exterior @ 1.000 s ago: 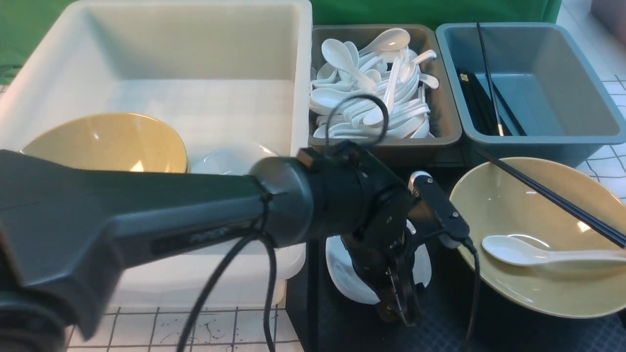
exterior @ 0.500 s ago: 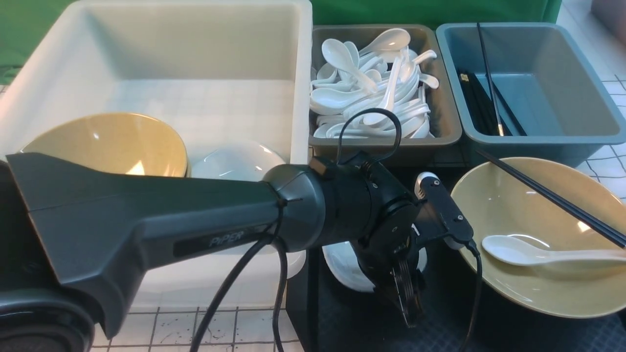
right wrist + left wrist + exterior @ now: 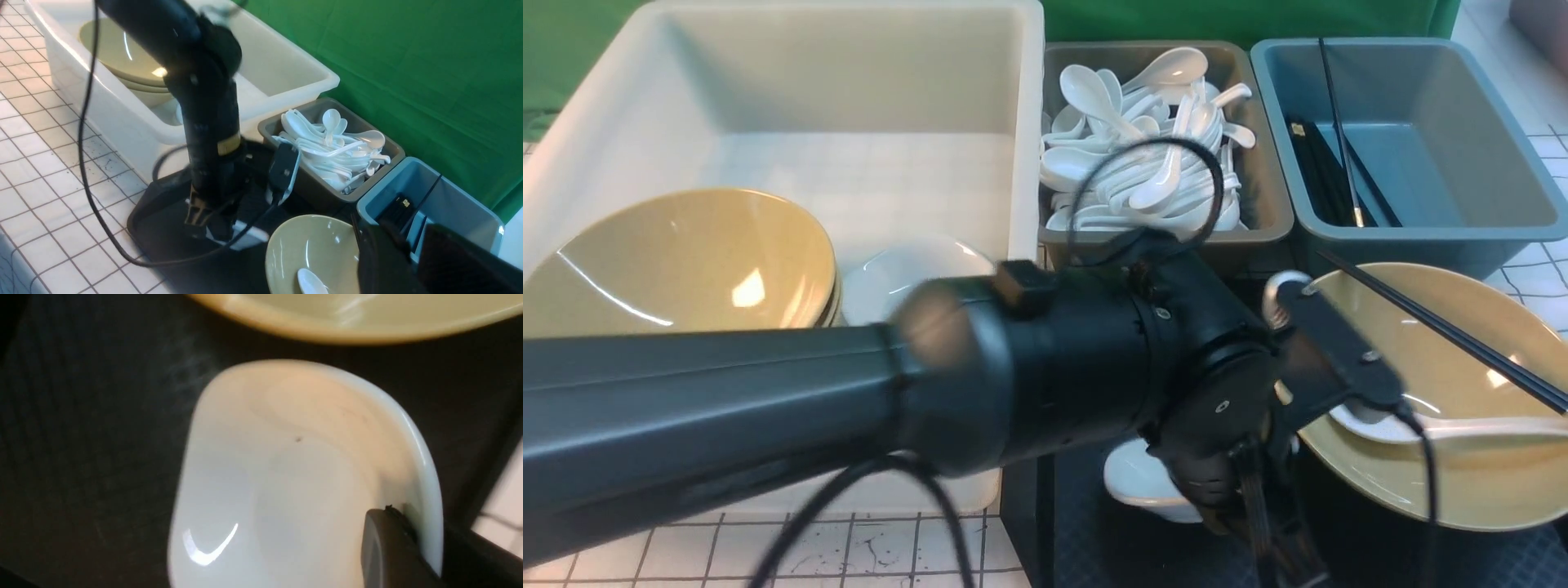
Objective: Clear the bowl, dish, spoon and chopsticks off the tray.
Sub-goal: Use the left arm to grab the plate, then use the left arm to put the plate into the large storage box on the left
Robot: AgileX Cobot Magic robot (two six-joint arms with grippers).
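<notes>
Black tray (image 3: 1078, 539): left gripper (image 3: 425, 551) clamps dish (image 3: 286, 477) rim, bowl (image 3: 327, 326) edge near.

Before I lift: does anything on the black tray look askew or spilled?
Nothing spilled or broken. The pair of thin black chopsticks lies loose across the rim of the large tan bowl, overhanging it, and could slide off.

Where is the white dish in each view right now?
Front view: dish low centre, left of the tan bowl.
Left wrist view: dish fills the middle, tan bowl rim beyond it.
Right wrist view: dish low centre, beside the tan bowl.
Shared landmark: the tan bowl.
</notes>
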